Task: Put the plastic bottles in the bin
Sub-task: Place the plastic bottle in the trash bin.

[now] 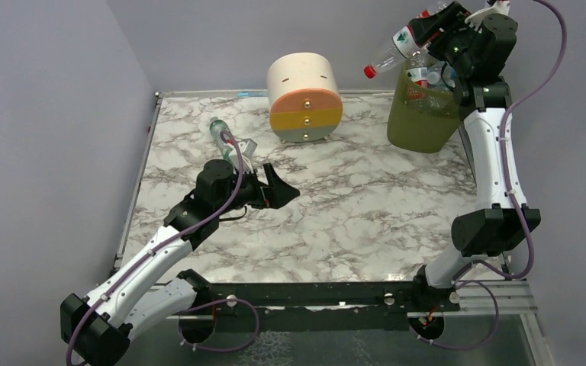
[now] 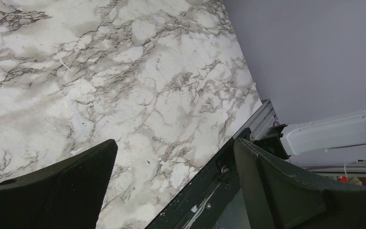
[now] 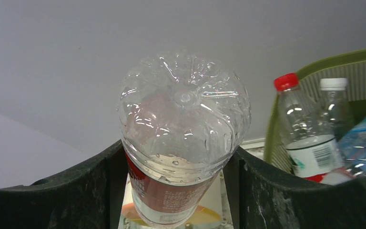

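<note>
The bin (image 1: 420, 126) is holding several plastic bottles (image 3: 310, 138). The right gripper (image 3: 178, 191) is clamping a red-labelled bottle (image 1: 387, 53) near its base; the left gripper (image 2: 174, 191) is gaping empty.

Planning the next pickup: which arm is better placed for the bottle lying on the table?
Left. Its open, empty left gripper sits close to the table bottle; the right gripper is up over the bin, holding a red-capped bottle.
</note>
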`<action>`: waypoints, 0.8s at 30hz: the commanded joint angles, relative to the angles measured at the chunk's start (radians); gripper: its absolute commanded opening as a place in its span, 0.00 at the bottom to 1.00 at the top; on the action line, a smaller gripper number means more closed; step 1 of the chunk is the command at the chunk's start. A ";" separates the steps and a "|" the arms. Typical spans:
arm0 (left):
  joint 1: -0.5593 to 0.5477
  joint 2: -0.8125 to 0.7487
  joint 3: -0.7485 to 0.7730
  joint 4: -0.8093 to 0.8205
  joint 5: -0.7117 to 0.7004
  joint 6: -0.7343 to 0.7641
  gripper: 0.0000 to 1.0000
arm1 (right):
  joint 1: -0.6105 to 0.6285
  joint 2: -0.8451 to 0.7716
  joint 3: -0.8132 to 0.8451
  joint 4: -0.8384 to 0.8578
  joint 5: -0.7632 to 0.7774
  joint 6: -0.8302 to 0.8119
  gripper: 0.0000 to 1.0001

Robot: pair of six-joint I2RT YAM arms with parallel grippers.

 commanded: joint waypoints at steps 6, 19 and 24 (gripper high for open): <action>-0.007 0.003 0.010 0.011 0.014 0.023 0.99 | -0.050 0.004 -0.018 0.043 0.291 -0.057 0.69; -0.006 0.049 0.036 0.009 0.019 0.043 0.99 | -0.058 -0.001 -0.118 0.209 0.480 -0.062 0.69; -0.007 0.055 0.048 -0.008 0.014 0.052 0.99 | -0.058 -0.010 -0.198 0.297 0.545 -0.042 0.69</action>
